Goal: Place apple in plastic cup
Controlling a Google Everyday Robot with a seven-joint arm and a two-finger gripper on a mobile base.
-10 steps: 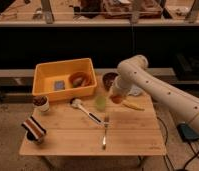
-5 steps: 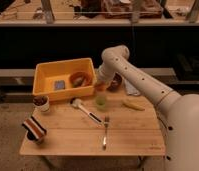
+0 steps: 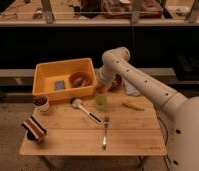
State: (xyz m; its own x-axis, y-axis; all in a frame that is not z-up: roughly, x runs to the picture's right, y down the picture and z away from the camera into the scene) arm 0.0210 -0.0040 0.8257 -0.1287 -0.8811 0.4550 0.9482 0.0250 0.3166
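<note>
The pale-green plastic cup (image 3: 101,102) stands upright on the wooden table (image 3: 133,135), just in front of the yellow bin. My gripper (image 3: 100,86) hangs directly over the cup, reaching down from the white arm's bend (image 3: 115,56). It is shut on the orange-red apple (image 3: 100,90), which sits just above the cup's rim. The fingers are mostly hidden behind the apple and the wrist.
A yellow bin (image 3: 48,70) with a terracotta bowl (image 3: 79,79) stands back left. A banana (image 3: 133,105) and a white cloth (image 3: 131,90) lie right of the cup. A brush (image 3: 86,110), a fork (image 3: 105,133), a white cup (image 3: 41,103) and a striped object (image 3: 34,129) lie in front and left.
The arm has swung left with the apple, from right of the cup to directly over it.
</note>
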